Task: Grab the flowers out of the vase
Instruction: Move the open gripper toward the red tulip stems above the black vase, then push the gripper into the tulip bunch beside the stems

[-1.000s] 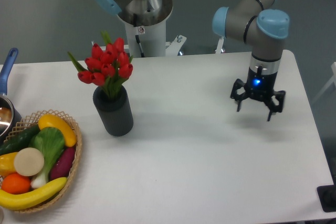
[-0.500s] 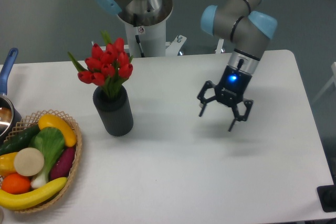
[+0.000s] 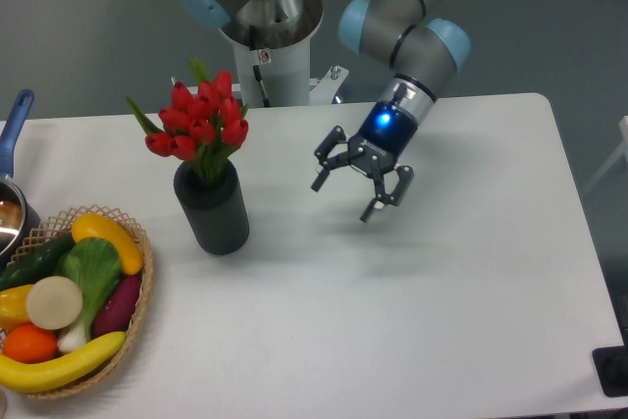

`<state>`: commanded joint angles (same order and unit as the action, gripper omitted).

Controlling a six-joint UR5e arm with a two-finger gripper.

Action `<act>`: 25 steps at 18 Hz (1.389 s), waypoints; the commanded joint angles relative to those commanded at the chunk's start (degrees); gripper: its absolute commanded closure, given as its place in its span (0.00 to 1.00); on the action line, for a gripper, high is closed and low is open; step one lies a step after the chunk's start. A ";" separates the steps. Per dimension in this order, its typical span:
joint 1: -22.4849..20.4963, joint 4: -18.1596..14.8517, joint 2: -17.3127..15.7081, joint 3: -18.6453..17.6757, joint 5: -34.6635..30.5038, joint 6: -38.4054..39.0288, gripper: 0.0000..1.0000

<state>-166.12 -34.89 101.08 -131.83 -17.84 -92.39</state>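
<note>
Tulips, a bunch of small red buds on green stems with pointed green leaves (image 3: 201,130), stand upright in a matte black, thick-walled cylindrical vase (image 3: 213,210) on the left half of the white counter (image 3: 412,321). The buds fan out above the vase's round mouth, and one leaf pokes out to the left.

To the right of the bunch, well apart from it, hangs the black two-finger hand (image 3: 343,198) of the grey arm with pale blue joint caps (image 3: 407,31). The hand is tilted, its fingers pointing down and toward the vase side, and they are spread wide with nothing between them. A blue light glows on the wrist just above the fingers. The hand is clear of the counter top, with a faint shadow beneath it, and sits at about the height of the vase's upper half.

At the lower left a woven wicker basket (image 3: 143,293) holds produce: yellow banana-like pieces, a green leafy vegetable, a dark cucumber, a purple piece, an orange and a pale round slice. A metal pot with a blue handle (image 3: 14,134) is cut off by the left edge, just behind the basket.
</note>
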 joint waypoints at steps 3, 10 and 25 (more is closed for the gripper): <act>1.67 0.00 -2.64 -1.58 0.44 2.39 0.00; 2.03 0.00 -8.71 -6.51 5.54 4.15 0.00; 7.65 0.00 -9.68 -7.12 5.45 4.41 0.00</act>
<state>-158.47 -34.89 91.41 -138.95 -12.39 -87.98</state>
